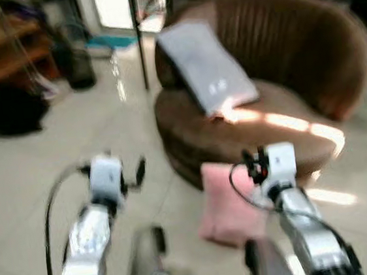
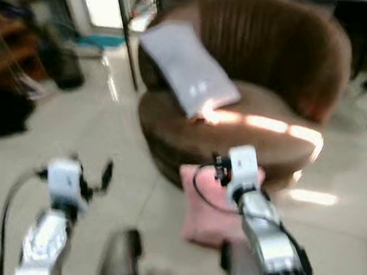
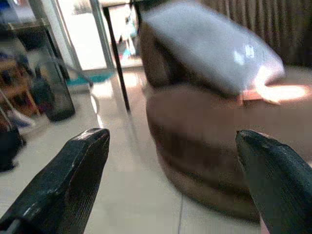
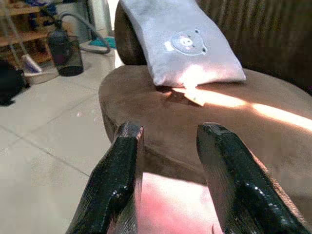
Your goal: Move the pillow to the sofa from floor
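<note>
Far left in the head views, blurred wooden shelves (image 1: 3, 45) stand at the edge of the room, a black bag (image 1: 11, 108) on the pale tiled floor (image 1: 35, 163) below them and a dark bin (image 4: 66, 53) a little further in. The left arm reaches forward over bare tiles, and the left gripper (image 3: 173, 161) is spread wide, its two black fingers (image 3: 73, 175) far apart in its wrist view, framing the front of the sofa with nothing between them. A thin black table leg (image 1: 138, 40) comes down just behind the sofa's left side. Centre stage: the round brown sofa (image 1: 268, 128), ribbed back curving round, a stripe of sunlight across its seat. A grey pillow (image 1: 205, 66) with a small bear print leans against the backrest on the seat's left. Down on the floor, the pink pillow (image 1: 226, 202) stands against the sofa's front base, touching it. To the right, the right arm reaches toward that pink pillow; the right gripper (image 4: 168, 165) hovers just above its top edge, fingers narrowly parted and holding nothing, pink showing in the gap between them. The pillow is not yet gripped and not yet off the floor.
</note>
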Controlling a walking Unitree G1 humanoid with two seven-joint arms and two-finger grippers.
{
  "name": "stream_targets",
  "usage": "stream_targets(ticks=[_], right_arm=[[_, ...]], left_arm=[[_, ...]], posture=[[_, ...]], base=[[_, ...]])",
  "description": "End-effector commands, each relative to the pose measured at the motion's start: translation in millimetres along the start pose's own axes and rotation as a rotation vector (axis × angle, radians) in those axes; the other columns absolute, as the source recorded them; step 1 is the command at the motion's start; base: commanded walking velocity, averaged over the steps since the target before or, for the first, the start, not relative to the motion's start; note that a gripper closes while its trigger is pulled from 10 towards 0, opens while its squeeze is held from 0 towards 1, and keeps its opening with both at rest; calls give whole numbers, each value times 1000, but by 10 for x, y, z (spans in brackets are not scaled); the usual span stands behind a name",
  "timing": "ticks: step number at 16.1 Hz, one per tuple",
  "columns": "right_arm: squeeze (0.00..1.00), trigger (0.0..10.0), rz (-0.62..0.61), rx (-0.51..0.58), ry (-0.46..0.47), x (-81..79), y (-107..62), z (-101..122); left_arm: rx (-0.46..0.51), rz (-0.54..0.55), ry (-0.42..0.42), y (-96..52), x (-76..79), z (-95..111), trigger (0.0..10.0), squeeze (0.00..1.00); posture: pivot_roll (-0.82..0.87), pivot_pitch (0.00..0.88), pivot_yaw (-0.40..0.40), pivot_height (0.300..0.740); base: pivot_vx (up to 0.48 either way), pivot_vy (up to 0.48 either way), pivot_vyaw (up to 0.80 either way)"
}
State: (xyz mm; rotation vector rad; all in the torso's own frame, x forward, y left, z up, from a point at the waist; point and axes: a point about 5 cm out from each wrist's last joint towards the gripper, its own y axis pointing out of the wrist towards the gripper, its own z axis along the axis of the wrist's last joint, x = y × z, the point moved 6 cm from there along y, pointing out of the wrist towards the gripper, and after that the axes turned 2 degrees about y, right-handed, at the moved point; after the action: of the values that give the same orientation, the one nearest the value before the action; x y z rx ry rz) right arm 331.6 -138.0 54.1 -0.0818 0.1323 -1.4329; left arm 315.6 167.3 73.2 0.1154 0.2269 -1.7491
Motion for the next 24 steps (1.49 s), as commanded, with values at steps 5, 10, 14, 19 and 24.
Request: stream_targets(ticks=[5, 10, 14, 19, 24], right_arm=[[0, 10000, 5, -27, -32, -11, 13, -35], [0, 10000, -2, -34, -30, 8, 21, -50], [0, 10000, 10, -27, -28, -14, 22, -43], [0, 10000, 108, -48, -109, -175, 17, -92], [0, 10000, 75, -53, -58, -95, 23, -110]], left_arm=[[17, 11, 4, 35, -75, 54, 10000, 0], [22, 15, 0, 41, -83, 61, 10000, 0], [23, 12, 2, 42, -78, 66, 10000, 0], [23, 12, 1, 29, -58, 61, 10000, 0], [17, 7, 4, 22, -52, 43, 10000, 0]], posture=[[50, 12, -10, 571], [52, 11, -15, 571], [54, 12, -15, 571], [56, 15, -21, 571], [54, 18, -20, 571]], base=[[211, 0, -311], [273, 0, -744], [271, 0, 0], [259, 0, 640], [251, 0, 160]])
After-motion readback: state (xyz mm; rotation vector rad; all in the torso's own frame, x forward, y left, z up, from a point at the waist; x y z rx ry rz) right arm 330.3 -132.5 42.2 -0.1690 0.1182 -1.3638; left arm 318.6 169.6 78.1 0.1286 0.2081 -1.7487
